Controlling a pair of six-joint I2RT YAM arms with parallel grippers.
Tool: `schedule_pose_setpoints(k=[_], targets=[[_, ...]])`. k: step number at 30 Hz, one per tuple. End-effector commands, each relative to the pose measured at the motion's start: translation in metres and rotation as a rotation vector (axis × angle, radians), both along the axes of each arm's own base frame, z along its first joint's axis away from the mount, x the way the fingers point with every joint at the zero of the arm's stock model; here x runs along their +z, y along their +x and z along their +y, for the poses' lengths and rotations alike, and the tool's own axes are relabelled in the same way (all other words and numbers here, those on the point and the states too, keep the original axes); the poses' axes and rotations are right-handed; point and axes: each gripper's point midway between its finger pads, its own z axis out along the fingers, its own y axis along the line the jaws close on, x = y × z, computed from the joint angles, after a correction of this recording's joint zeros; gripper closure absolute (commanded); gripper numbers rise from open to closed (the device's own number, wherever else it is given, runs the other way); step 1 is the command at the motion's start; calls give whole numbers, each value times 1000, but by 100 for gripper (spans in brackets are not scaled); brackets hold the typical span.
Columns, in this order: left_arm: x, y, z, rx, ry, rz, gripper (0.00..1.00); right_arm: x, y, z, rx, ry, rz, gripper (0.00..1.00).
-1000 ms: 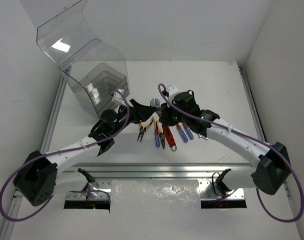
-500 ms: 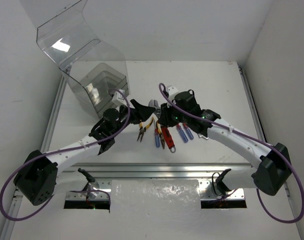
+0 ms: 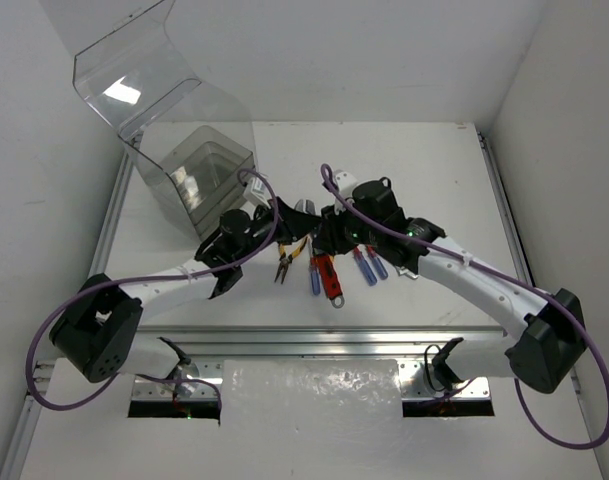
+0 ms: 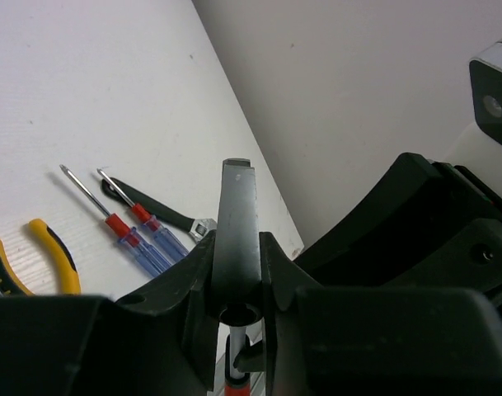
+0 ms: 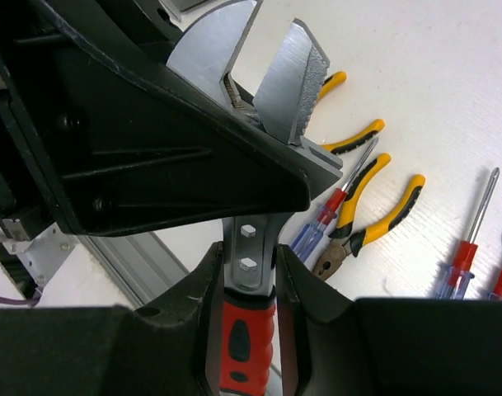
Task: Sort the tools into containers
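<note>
A red-handled wrench [image 3: 330, 276] with a silver adjustable head [image 5: 259, 70] hangs above the table's middle, held by both grippers. My right gripper [image 5: 249, 276] is shut on its shank just above the red grip. My left gripper [image 4: 236, 247] is shut on the grey metal head end, and its black body hides part of the head in the right wrist view. On the table lie yellow-handled pliers [image 3: 284, 263], a second pair [image 5: 374, 206], blue-handled screwdrivers [image 4: 143, 239] and a black-handled wrench [image 4: 156, 209]. The clear container [image 3: 199, 175] stands at the back left.
The container's clear lid [image 3: 124, 70] stands open, leaning over the back-left corner. A blue screwdriver [image 3: 314, 281] lies right beside the hanging red handle. Aluminium rails [image 3: 314, 340] run along the table's near edge, and white walls close in on all sides.
My left gripper has moved right to the wrench and shut on its head. The right gripper has kept its grip, and the red handle has swung a little.
</note>
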Motion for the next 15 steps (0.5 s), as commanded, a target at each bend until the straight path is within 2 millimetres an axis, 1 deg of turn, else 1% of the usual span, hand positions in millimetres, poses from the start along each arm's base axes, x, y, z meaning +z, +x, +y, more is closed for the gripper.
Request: schedule_pose_setpoints(k=[1, 2, 3, 4, 5, 6, 7, 8, 9, 10, 11, 12, 13, 14, 15], targets=[[40, -2, -14, -62, -35, -93, 100, 105, 6, 26, 69, 252, -227, 100], [51, 2, -15, -58, -17, -130, 100, 105, 5, 25, 69, 255, -230, 100], [45, 6, -13, -38, 26, -107, 100, 105, 2, 24, 72, 258, -234, 100], [54, 7, -10, -27, 43, -130, 100, 107, -1, 23, 83, 261, -240, 93], [70, 11, -8, -15, 69, -185, 100, 107, -4, 22, 89, 263, -245, 75], [75, 17, 0, 11, 89, -190, 100, 101, -5, 18, 78, 254, -243, 35], [78, 18, 7, 18, 112, -181, 100, 104, -7, 13, 70, 253, -255, 12], [93, 21, 13, 24, 108, -210, 100, 102, -8, 9, 61, 240, -255, 1], [99, 28, 31, 49, 113, -204, 100, 96, -7, -1, 29, 198, -251, 1], [114, 32, 41, 57, 113, -234, 100, 96, -7, -7, 7, 175, -252, 1], [115, 43, 62, 96, 141, -225, 100, 87, -5, -19, -39, 120, -238, 1], [121, 48, 74, 129, 169, -228, 100, 87, -5, -27, -61, 96, -248, 1], [152, 56, 85, 164, 217, -307, 100, 92, -9, -37, -83, 91, -268, 1], [165, 63, 100, 205, 257, -328, 100, 93, -11, -45, -108, 78, -278, 1], [160, 69, 111, 245, 321, -285, 100, 90, -13, -55, -135, 58, -280, 1]])
